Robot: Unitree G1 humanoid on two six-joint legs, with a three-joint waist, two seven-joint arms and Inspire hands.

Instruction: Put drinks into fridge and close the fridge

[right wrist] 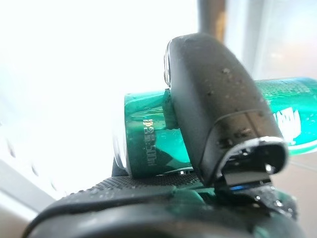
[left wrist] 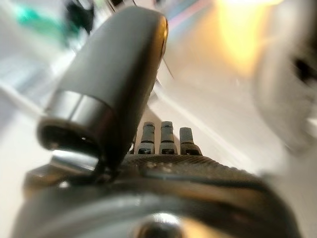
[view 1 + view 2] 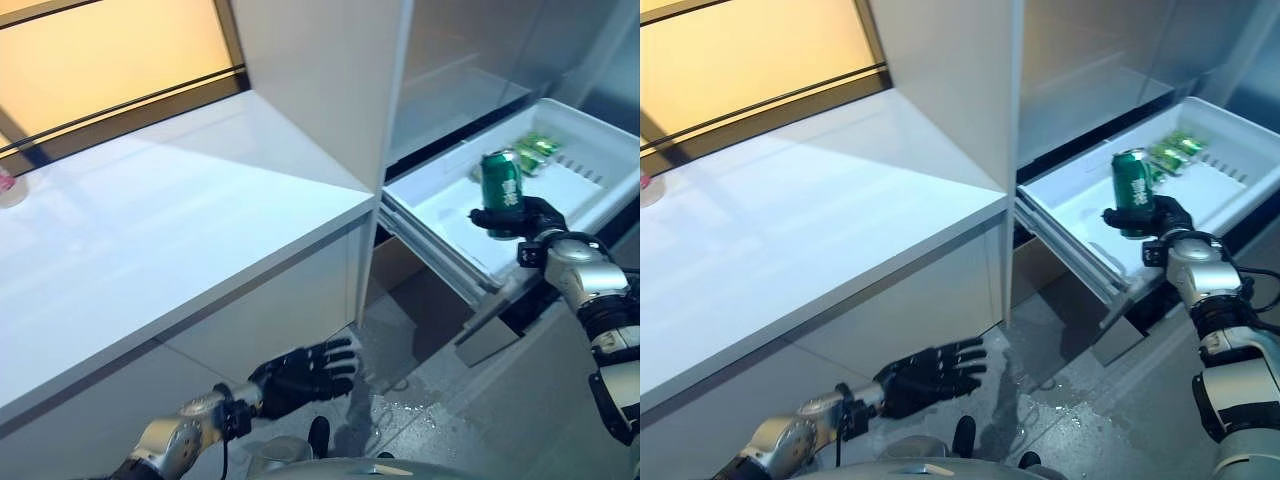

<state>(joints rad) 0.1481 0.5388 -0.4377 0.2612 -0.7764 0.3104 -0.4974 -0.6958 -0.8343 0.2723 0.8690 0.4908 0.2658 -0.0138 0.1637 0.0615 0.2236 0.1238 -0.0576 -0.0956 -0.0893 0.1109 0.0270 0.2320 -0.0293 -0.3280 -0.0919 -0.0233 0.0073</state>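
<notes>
The right robot hand (image 3: 530,218) grips the green aluminium drink can (image 3: 502,180) upright, long axis vertical, just above the pulled-out white plastic fridge drawer (image 3: 455,205), while the left robot hand (image 3: 305,373) hangs open, low and well apart.

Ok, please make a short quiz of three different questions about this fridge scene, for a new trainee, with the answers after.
1. True or false: the right hand grips a green can over the pulled-out white drawer.
2. Where is the left hand? A) on the white counter B) low in front of the cabinet, fingers straight, holding nothing C) inside the drawer
3. Fill in: at the drawer's far end lie other ____ drinks.

Key: 1 true; 2 B; 3 green.
</notes>
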